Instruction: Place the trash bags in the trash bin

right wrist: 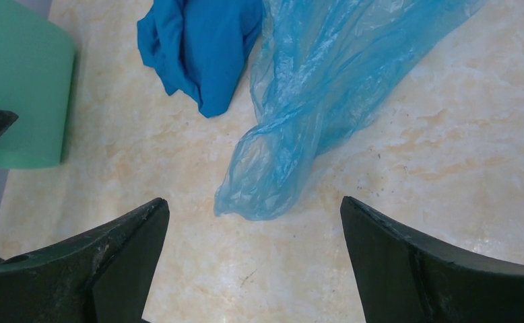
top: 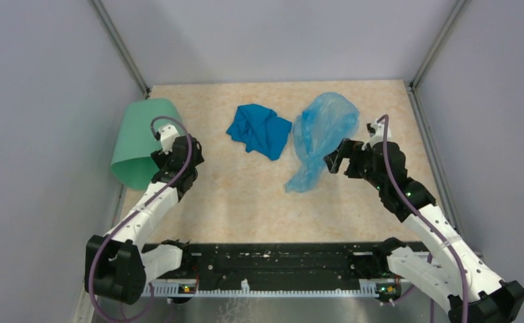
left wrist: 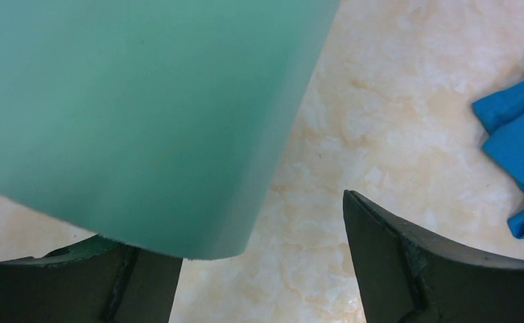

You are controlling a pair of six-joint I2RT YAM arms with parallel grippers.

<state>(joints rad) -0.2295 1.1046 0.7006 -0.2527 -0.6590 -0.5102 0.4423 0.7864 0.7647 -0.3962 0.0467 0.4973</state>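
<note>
Trash bag (top: 321, 134) lies crumpled well to the right of the trash bin (top: 138, 138), a darker blue cloth (top: 259, 129) between them, while the right gripper (right wrist: 252, 202) hangs spread wide over the bag's near end and the left gripper (left wrist: 256, 262), also spread, sits close at the bin's wall, one finger partly hidden behind it.

Overhead looks down; close wrist views share the trash bin (left wrist: 145, 101).
</note>
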